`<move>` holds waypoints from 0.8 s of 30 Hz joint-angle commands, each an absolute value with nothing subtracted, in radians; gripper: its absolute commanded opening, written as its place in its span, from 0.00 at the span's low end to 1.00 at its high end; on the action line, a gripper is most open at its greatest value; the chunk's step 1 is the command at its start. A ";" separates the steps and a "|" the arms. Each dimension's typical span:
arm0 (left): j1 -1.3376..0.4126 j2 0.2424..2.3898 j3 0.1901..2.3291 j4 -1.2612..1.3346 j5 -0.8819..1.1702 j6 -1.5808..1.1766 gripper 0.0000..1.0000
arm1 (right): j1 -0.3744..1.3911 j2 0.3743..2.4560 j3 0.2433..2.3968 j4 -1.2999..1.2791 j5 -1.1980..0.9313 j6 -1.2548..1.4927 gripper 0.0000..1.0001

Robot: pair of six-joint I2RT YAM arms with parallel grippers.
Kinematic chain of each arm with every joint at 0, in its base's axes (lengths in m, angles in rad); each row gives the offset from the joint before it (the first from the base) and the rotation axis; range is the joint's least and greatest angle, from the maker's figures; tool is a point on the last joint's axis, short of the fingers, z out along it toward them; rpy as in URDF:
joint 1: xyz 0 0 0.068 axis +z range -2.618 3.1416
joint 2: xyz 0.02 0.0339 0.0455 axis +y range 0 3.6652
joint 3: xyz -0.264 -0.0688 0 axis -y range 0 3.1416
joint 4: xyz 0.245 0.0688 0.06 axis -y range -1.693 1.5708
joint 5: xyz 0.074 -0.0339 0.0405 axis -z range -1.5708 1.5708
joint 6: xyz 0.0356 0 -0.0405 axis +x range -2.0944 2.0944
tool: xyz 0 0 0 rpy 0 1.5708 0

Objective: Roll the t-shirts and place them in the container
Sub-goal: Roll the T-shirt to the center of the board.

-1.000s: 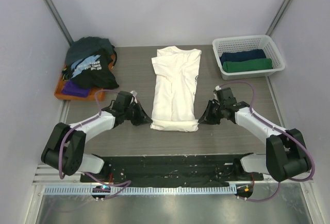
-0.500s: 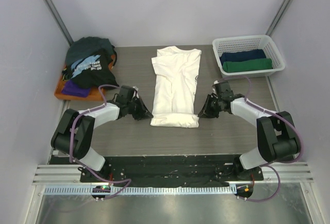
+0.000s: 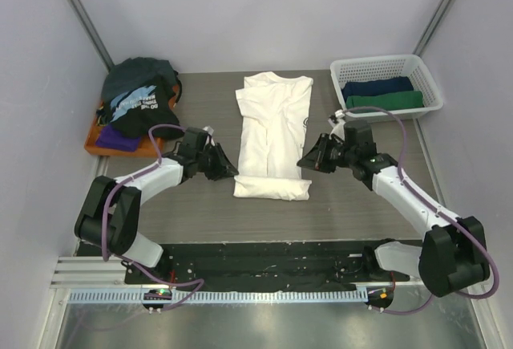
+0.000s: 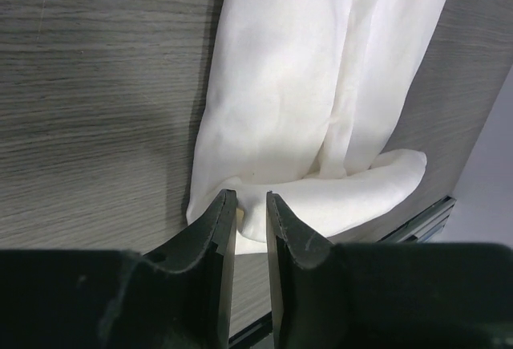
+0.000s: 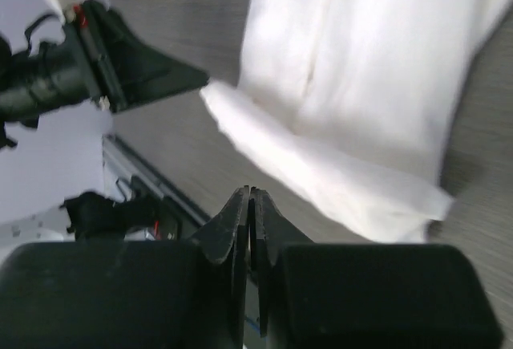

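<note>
My left gripper [image 4: 251, 196] had its jaws parted by a narrow gap with nothing in it, tips right at the left end of the rolled hem. My right gripper [image 5: 249, 192] looked pinched closed on nothing, hanging just off the right end, though that view was blurry.

Between them was the cream-white tee [image 3: 272, 124], folded into a long strip in the middle of the table [image 3: 200, 204]. Its long axis ran away from me, collar at the far end, near end curled into a short roll lying crosswise.

Far left, a pile of tees [image 3: 138, 96] sat on the orange tray [image 3: 100, 147]. Far right, the white basket [image 3: 385, 66] held a navy tee [image 3: 377, 87] and a green tee [image 3: 385, 102]. Both were well apart from the strip, nothing blocking it.
</note>
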State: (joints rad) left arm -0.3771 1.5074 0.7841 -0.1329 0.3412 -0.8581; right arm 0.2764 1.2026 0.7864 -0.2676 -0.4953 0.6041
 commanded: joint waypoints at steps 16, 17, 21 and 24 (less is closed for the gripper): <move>-0.371 1.479 0.802 -0.146 0.327 -0.836 0.20 | 0.491 1.667 0.727 0.367 -0.707 0.830 0.01; -0.371 1.476 0.801 -0.144 0.327 -0.835 0.21 | 0.485 1.683 0.730 0.379 -0.712 0.831 0.01; -0.371 1.454 0.821 -0.181 0.304 -0.818 0.22 | 0.462 1.739 0.744 0.428 -0.726 0.831 0.01; -0.371 1.410 0.825 -0.207 0.264 -0.802 0.26 | 0.454 1.772 0.759 0.431 -0.726 0.825 0.01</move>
